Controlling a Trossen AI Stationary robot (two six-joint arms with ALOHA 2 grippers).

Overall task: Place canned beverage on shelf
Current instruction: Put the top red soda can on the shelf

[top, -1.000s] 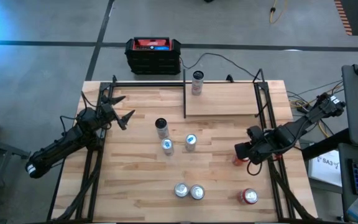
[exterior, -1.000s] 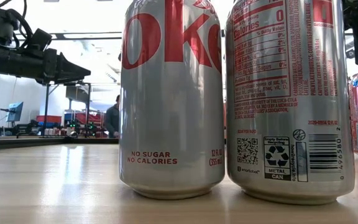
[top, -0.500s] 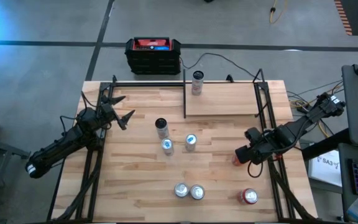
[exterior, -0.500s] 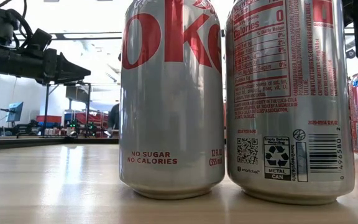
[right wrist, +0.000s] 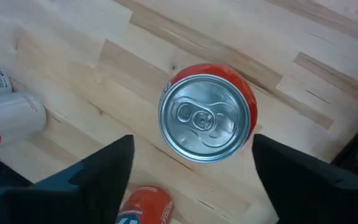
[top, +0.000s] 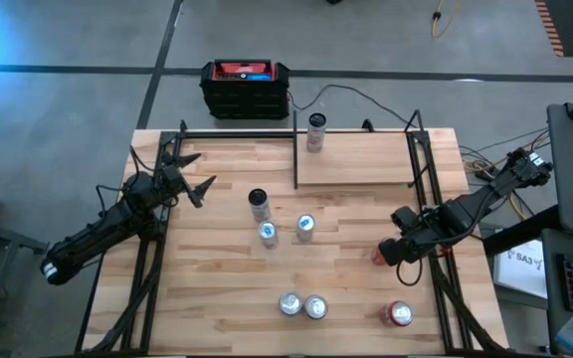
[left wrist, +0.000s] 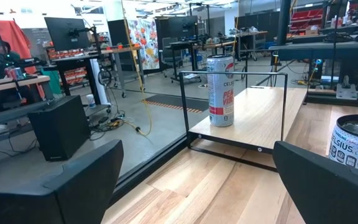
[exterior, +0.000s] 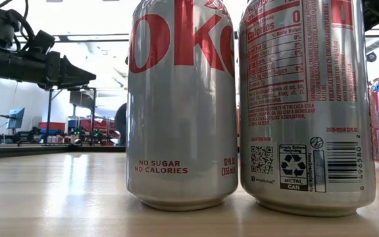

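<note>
Since a second ago the right gripper (top: 384,251) at the high view's right has spread its jaws above an upright red can (right wrist: 207,117), while the left gripper (top: 189,174) waits spread at left, and the shelf (top: 354,157) at top centre holds one can (top: 315,131).

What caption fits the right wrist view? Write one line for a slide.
Right gripper open directly above an upright red aluminium can standing on the light butcher-block wooden tabletop.
</note>
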